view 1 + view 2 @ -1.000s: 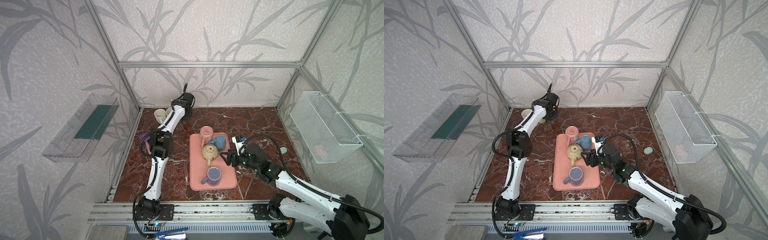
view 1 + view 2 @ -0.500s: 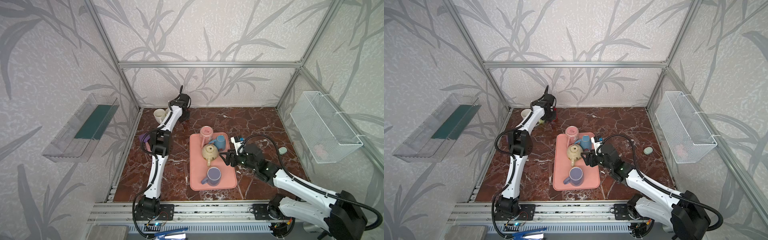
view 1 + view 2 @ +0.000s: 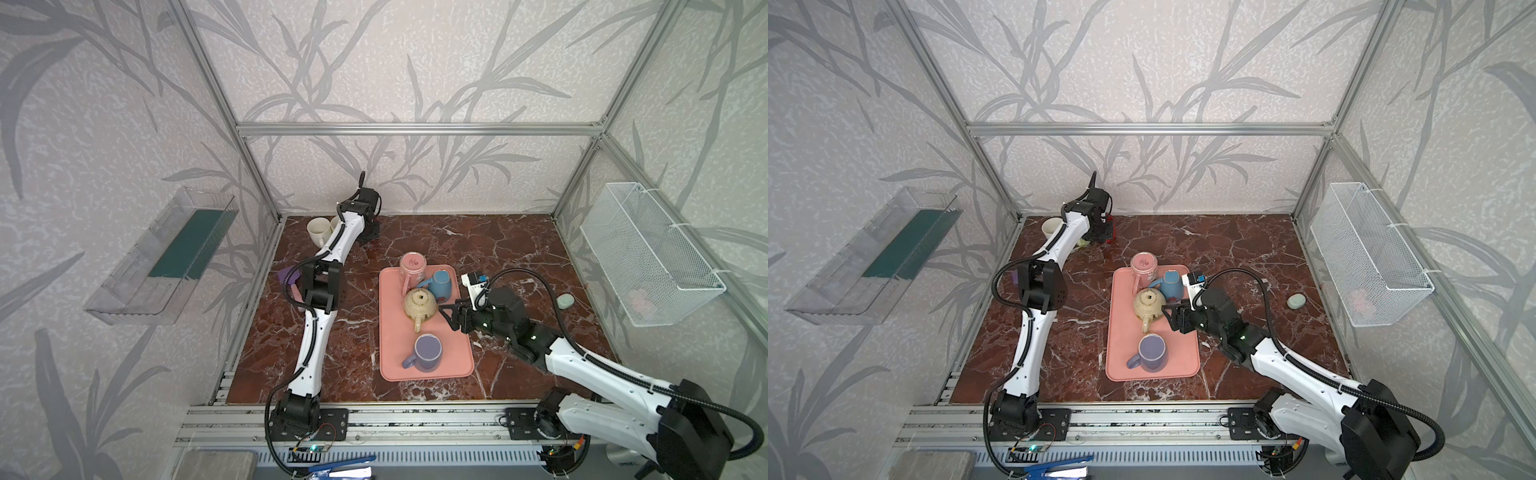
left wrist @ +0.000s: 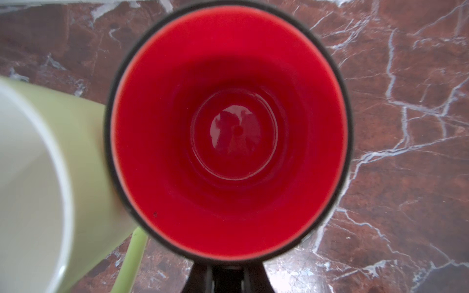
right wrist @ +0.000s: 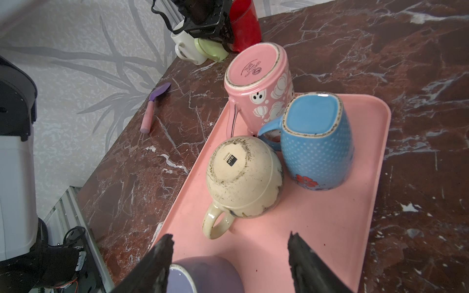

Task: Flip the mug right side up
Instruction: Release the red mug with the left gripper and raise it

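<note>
Marble tabletop (image 3: 498, 249) w/ leaf-print walls round it, in both top views. Pink tray (image 3: 453, 361) near the middle w/ four mugs: pink mug (image 3: 412, 266), blue mug (image 3: 440, 284) and cream mug (image 3: 420, 305) base-up, purple mug (image 3: 428, 353) mouth-up nearest the front. Right gripper (image 3: 449, 319) just beside cream mug, jaws wide, nothing held. Left gripper (image 3: 369, 235) far back-left by red cup (image 3: 1108, 232), well apart from tray.

Left wrist: looking straight down into red cup (image 4: 228, 126), upright, green mug (image 4: 83, 157) hard beside it. Left gripper (image 4: 228, 276) closed tight at the rim; can't tell if pinching it.

Right wrist: cream mug (image 5: 243, 175) dead ahead, base up, handle toward the open jaws; blue mug (image 5: 317, 152) close behind, contact unclear.

Step, prob.: approach for a grasp on cream mug, not yet touched. Next: ease fwd, close across body or handle, lift clear of neighbours, roll wrist half a turn, set down mouth-up. Tight spot by blue mug; risk of a knock.
</note>
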`<state>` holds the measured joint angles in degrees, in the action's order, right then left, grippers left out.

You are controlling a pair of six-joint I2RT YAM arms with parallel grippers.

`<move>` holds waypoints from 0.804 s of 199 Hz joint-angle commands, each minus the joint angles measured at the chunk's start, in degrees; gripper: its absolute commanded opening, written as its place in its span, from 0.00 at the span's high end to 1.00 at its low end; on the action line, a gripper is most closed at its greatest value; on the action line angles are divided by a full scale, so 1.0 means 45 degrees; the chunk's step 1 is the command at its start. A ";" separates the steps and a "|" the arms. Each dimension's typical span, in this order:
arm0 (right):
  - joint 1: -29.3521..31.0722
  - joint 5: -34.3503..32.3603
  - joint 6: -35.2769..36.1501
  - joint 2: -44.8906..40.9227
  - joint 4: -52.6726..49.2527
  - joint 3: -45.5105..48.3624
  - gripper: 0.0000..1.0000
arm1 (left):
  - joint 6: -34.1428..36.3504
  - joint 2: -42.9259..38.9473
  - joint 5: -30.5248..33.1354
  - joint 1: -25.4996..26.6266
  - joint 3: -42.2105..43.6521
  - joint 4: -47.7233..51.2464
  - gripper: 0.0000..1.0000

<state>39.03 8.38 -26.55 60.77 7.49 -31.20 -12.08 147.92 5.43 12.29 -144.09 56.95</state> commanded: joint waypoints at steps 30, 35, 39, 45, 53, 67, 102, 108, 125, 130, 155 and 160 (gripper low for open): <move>-0.0117 0.0010 -0.0039 -0.0087 0.0344 0.0078 0.29 | -0.0219 0.0135 -0.0093 -0.0115 -0.0538 0.0010 1.00; -0.0118 0.0024 -0.0039 -0.0088 0.0342 0.0078 0.29 | -0.0209 0.0118 -0.0112 -0.0115 -0.0538 0.0001 0.99; -0.0115 0.0031 -0.0053 -0.0087 0.0347 0.0078 0.29 | -0.0227 0.0098 -0.0113 -0.0115 -0.0525 0.0019 0.97; -0.0117 0.0032 -0.0073 -0.0087 0.0367 0.0088 0.29 | -0.0231 0.0070 -0.0149 -0.0115 -0.0536 0.0020 0.95; -0.0117 0.0056 -0.0078 -0.0068 0.0352 0.0078 0.29 | -0.0261 0.0026 -0.0212 -0.0115 -0.0538 0.0055 0.89; -0.0110 0.0088 -0.0097 -0.0087 0.0368 0.0078 0.29 | -0.0328 -0.0052 -0.0221 -0.0096 -0.0536 0.0113 0.78; -0.0142 0.0129 -0.0117 -0.0213 0.0348 0.0078 0.29 | -0.0480 -0.0392 -0.0243 -0.0081 -0.0531 0.0233 0.66; -0.0153 0.0147 -0.0129 -0.0255 0.0320 0.0078 0.29 | -0.0512 -0.0461 -0.0248 -0.0076 -0.0533 0.0235 0.65; -0.0157 0.0149 -0.0117 -0.0358 0.0290 0.0078 0.29 | -0.0544 -0.0734 -0.0329 -0.0038 -0.0538 0.0292 0.57; -0.0156 0.0168 -0.0117 -0.0396 0.0271 0.0078 0.29 | -0.0539 -0.0835 -0.0363 -0.0020 -0.0528 0.0308 0.55; -0.0176 0.0209 -0.0100 -0.0643 0.0086 0.0021 0.29 | -0.0203 -0.1453 -0.0942 0.0099 -0.0500 0.0441 0.48; -0.0177 0.0208 -0.0098 -0.0698 0.0060 0.0001 0.29 | -0.0225 -0.1592 -0.1019 0.0128 -0.0489 0.0495 0.43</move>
<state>38.50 8.71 -26.83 59.61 7.46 -31.20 -14.04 146.76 3.57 12.36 -144.62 57.04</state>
